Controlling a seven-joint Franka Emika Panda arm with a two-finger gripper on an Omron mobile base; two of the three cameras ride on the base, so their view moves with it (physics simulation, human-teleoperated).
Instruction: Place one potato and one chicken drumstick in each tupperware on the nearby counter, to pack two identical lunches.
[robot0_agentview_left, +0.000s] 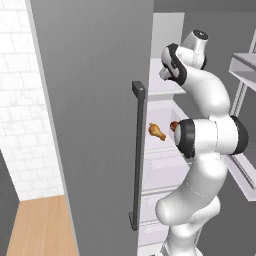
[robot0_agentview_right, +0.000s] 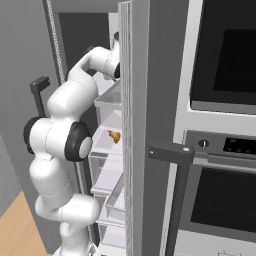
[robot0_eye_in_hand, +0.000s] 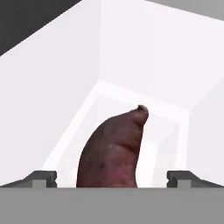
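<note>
In the hand view a dark reddish-brown, tapered potato (robot0_eye_in_hand: 114, 151) lies on a white fridge shelf. It sits between my gripper (robot0_eye_in_hand: 112, 178), whose two fingertips (robot0_eye_in_hand: 43, 177) stand wide apart on either side of it, open and not touching it. On a lower fridge shelf lies an orange-brown chicken drumstick (robot0_agentview_left: 156, 131), which also shows in the right base view (robot0_agentview_right: 114, 135). A second orange-brown piece (robot0_agentview_left: 173, 125) is partly hidden behind my arm's elbow. My arm reaches into the fridge's upper shelf. The tupperware and the counter are out of view.
An open grey fridge door (robot0_agentview_left: 95, 125) with a dark vertical handle (robot0_agentview_left: 137, 150) stands left of my arm. The other fridge door (robot0_agentview_right: 135, 100) stands close on the right, with a built-in oven stack (robot0_agentview_right: 220, 150) beyond it. White shelf walls enclose the hand.
</note>
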